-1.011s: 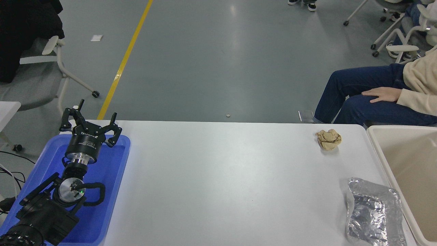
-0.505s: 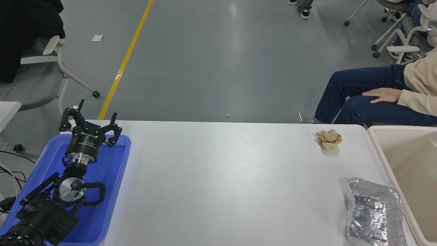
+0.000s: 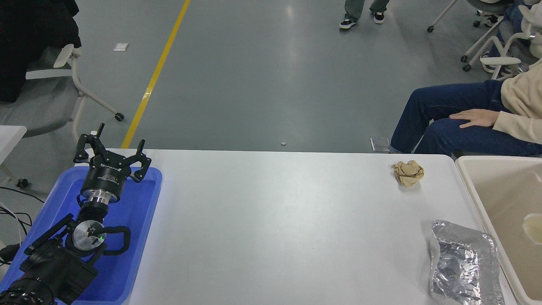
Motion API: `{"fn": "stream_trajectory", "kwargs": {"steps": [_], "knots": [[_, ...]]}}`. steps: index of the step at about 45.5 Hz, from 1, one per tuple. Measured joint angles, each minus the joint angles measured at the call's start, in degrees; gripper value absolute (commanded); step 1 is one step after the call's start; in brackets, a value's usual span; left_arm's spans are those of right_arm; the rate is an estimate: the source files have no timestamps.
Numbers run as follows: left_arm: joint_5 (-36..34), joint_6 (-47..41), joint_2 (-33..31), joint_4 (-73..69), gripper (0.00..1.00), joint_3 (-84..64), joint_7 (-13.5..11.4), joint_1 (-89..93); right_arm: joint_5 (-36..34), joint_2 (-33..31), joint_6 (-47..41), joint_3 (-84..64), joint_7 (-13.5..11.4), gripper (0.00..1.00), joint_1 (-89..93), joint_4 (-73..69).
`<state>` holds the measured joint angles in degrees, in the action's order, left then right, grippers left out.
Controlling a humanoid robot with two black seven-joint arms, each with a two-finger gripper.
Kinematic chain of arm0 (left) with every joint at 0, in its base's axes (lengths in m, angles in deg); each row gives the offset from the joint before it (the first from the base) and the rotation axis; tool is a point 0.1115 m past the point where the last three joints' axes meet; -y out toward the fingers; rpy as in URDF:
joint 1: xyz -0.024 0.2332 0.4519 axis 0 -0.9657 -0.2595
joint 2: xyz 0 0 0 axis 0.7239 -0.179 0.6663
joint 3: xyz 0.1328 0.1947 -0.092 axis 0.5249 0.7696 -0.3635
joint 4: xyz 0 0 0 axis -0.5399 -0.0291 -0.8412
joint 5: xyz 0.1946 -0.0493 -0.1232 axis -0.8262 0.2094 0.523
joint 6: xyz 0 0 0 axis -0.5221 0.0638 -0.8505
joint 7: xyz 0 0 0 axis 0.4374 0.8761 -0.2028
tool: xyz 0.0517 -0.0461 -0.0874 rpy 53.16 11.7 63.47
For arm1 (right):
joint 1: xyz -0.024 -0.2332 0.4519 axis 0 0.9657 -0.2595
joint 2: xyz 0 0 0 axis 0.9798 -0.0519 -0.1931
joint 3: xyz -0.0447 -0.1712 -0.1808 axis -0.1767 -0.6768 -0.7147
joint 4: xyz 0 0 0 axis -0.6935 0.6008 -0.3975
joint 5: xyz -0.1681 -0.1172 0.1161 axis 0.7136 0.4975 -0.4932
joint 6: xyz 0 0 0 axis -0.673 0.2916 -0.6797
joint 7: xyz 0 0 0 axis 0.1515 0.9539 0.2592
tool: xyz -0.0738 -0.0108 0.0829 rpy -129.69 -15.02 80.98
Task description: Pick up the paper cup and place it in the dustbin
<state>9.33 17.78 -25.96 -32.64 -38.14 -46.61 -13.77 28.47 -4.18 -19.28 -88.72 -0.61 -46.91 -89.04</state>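
Basically done: paper cup (image 3: 533, 227) sits inside the dustbin (image 3: 474, 199) at far right, cut by the frame edge. Your left gripper (image 3: 111, 155) is parked over the blue tray (image 3: 144, 220), fingers wide, well apart. Right arm not visible.

arm: my left arm (image 3: 55, 262), black, looped black cable
wrist: silver ring, black cylinder
tool (image 3: 111, 156): black, white lettering

A blue tray (image 3: 146, 220), white table (image 3: 271, 237), brown paper ball (image 3: 408, 172), silver foil bag (image 3: 463, 262), beige dustbin (image 3: 478, 199).
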Motion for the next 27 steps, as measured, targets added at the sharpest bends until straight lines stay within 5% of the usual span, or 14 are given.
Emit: {"fn": "stream_trajectory", "kwargs": {"steps": [11, 27], "knots": [[0.0, 0.0, 0.0, 0.0, 1.0, 0.0, 0.0, 0.0, 0.4, -1.4, 0.9, 0.0, 0.1, 1.0, -2.6, -5.5], [0.0, 0.0, 0.0, 0.0, 1.0, 0.0, 0.0, 0.0, 7.5, -12.3, 0.5, -6.4, 0.1, 1.0, -19.1, -32.2]]}}
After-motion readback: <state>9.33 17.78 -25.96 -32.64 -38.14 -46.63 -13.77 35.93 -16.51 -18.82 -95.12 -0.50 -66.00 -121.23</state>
